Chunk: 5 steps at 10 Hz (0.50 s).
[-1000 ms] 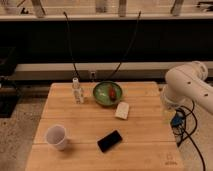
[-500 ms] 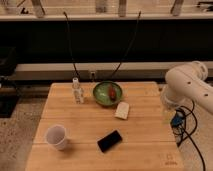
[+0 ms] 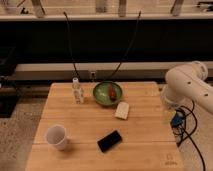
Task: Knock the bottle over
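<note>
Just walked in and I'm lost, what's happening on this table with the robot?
A one-armed robot stands at the right side of the wooden table, its end effector hanging by the right edge. The bottle it should knock over stands upright at the back left, beside a green bowl. Nothing is being touched yet.

Nothing readable here tbh. The small slim clear plastic bottle (image 3: 77,91) has a pale label, but I can't make out any words on it. There's a tiny dark mark (image 3: 170,161) on the near right corner of the light wooden table (image 3: 145,135), also too small to read. The gripper (image 3: 168,116) hangs just off the table's right edge under the white robot arm (image 3: 192,85), no legible markings on either.
</note>
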Tool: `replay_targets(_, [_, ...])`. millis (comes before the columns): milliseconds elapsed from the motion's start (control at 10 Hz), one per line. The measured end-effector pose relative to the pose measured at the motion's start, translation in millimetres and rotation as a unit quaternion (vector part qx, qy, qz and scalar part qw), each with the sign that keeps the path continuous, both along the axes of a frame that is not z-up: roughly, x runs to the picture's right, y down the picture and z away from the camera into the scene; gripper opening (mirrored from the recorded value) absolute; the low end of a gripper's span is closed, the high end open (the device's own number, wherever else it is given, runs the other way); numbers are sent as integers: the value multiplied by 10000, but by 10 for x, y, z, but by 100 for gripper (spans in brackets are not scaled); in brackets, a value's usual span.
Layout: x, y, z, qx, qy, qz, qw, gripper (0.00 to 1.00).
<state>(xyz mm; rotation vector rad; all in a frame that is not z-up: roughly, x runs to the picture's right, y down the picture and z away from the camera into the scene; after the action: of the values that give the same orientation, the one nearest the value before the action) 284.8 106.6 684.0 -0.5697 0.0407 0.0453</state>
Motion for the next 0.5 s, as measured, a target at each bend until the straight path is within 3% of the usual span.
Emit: replay_targets(500, [-3,-9,9,18,6,-32,10000,80])
